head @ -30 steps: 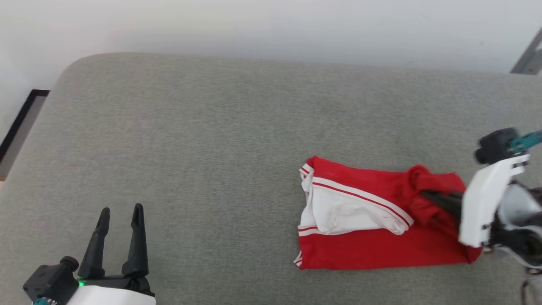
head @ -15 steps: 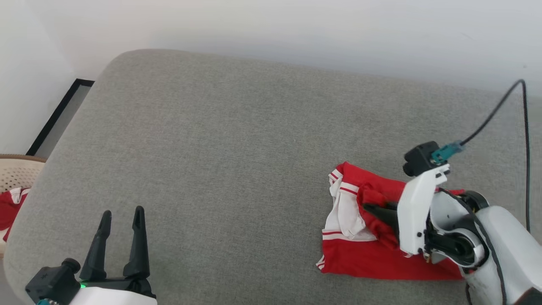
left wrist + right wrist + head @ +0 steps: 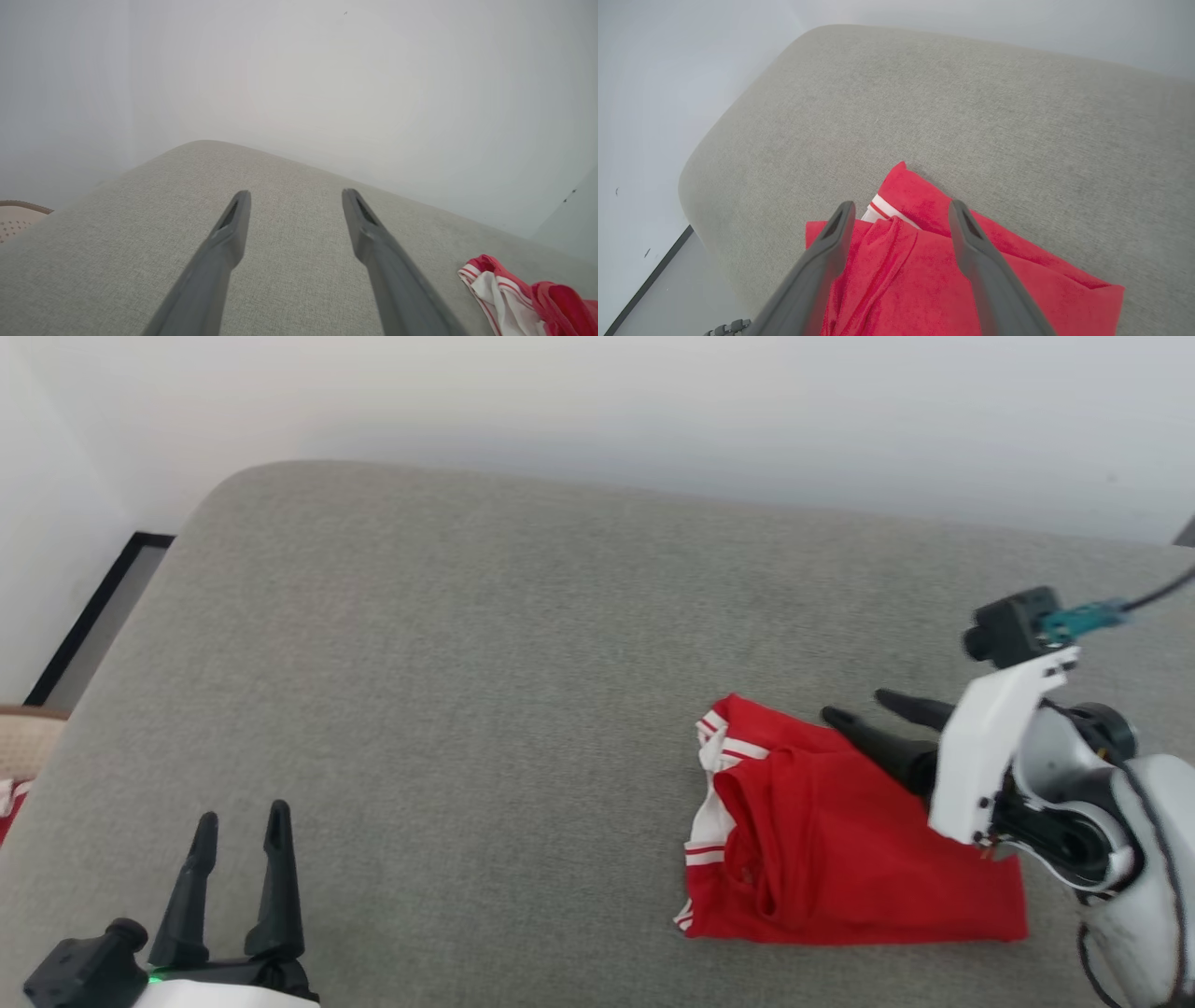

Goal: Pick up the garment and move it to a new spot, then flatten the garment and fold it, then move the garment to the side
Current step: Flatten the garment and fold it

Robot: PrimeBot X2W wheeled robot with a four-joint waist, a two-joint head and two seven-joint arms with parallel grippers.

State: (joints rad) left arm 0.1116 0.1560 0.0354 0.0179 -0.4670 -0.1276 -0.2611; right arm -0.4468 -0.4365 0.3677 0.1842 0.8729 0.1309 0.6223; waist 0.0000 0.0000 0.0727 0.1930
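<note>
Lying folded near the right front edge of the grey fabric cushion (image 3: pixel 467 663), the red jersey with white striped trim (image 3: pixel 840 859) is ungripped, apparently set aside: right gripper (image 3: pixel 854 705) fingers stand apart over it; left gripper (image 3: pixel 243 812) fingers apart, idle.

garment (image 3: pixel 840 868) on cushion (image 3: pixel 467 663) at right, right hand (image 3: pixel 854 705) over it, left hand (image 3: pixel 243 814) apart

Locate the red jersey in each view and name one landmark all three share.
Head view: jersey, lower right.
Left wrist view: bottom right corner.
Right wrist view: bottom centre, between the fingers of the right hand.
Shared landmark: the grey cushion.
</note>
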